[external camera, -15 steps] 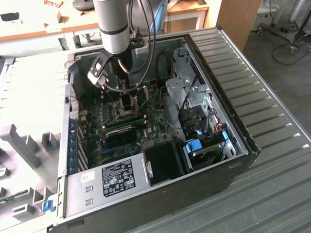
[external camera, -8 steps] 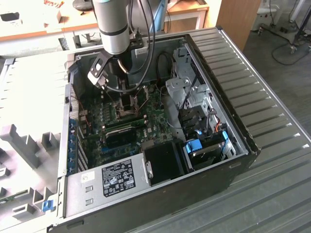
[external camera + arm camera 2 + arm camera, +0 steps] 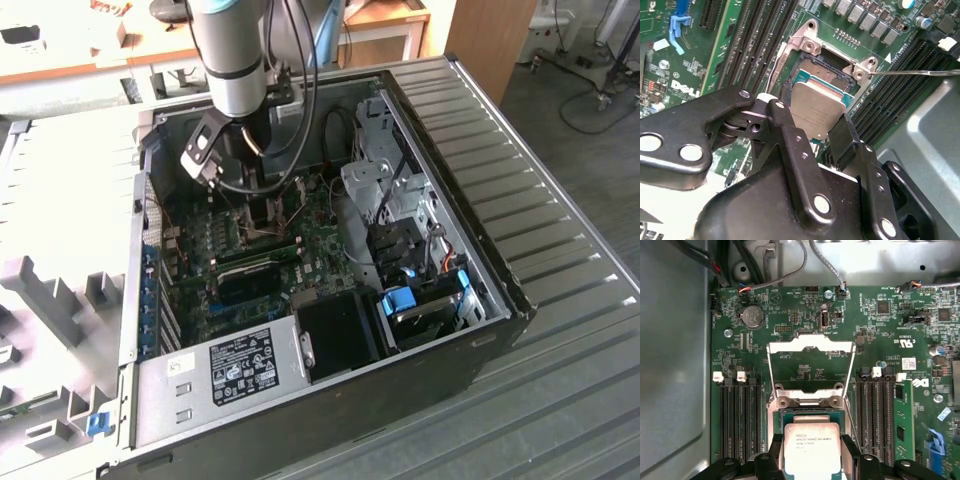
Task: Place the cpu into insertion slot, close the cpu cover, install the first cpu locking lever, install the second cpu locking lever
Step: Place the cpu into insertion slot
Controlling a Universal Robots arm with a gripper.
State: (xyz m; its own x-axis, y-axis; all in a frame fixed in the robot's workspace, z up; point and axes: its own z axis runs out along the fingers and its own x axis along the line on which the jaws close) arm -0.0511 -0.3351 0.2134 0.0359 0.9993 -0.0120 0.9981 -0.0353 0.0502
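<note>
The cpu (image 3: pixel 812 449), a silvery square chip, sits between my gripper's (image 3: pixel 812 455) two black fingers (image 3: pixel 774 452), which are shut on its opposite edges. It hangs just over the near part of the insertion slot (image 3: pixel 810 414); the second wrist view shows the cpu (image 3: pixel 817 111) overlapping the dark socket (image 3: pixel 812 70), and I cannot tell whether they touch. The cpu cover (image 3: pixel 810 342) is flipped open and stands up, tilted back, beyond the socket. A thin wire locking lever (image 3: pixel 915 72) sticks out to one side. In the exterior view the gripper (image 3: pixel 255 205) reaches down into the open computer case.
Black memory slots (image 3: pixel 740 420) flank the socket on both sides, with a green memory stick (image 3: pixel 901 432) in one. Cables (image 3: pixel 770 282) run along the case wall. A power supply (image 3: pixel 240 365), a black block (image 3: pixel 338 330) and a metal drive cage (image 3: pixel 400 200) fill the case.
</note>
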